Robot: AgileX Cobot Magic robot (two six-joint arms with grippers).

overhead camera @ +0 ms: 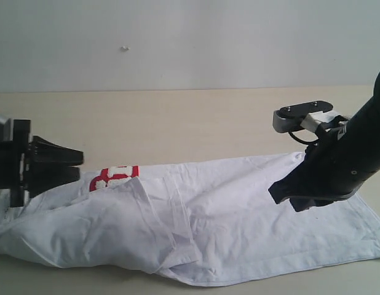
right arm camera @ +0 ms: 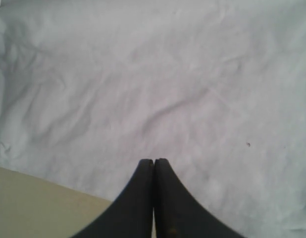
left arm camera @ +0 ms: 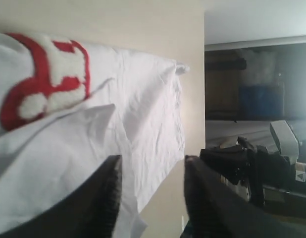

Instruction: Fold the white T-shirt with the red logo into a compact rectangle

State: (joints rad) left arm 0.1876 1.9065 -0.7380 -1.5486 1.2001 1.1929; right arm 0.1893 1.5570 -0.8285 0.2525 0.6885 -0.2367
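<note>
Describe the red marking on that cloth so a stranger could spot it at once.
A white T-shirt lies crumpled across the pale table. Near its left end, beside the black left gripper, sits the red logo: thick red outlines around fuzzy white shapes, partly covered by a fold. It is the only colour showing on the shirt.

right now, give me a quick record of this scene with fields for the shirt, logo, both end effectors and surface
garment: white short-sleeved cotton T-shirt, lying rumpled lengthwise, one flap folded over
logo: fuzzy red-and-white lettering patch, partly covered by cloth, at the left arm's end
left end effector: jaws apart, beside the logo end
right end effector: jaws shut, over plain white cloth
surface: pale beige tabletop
</note>
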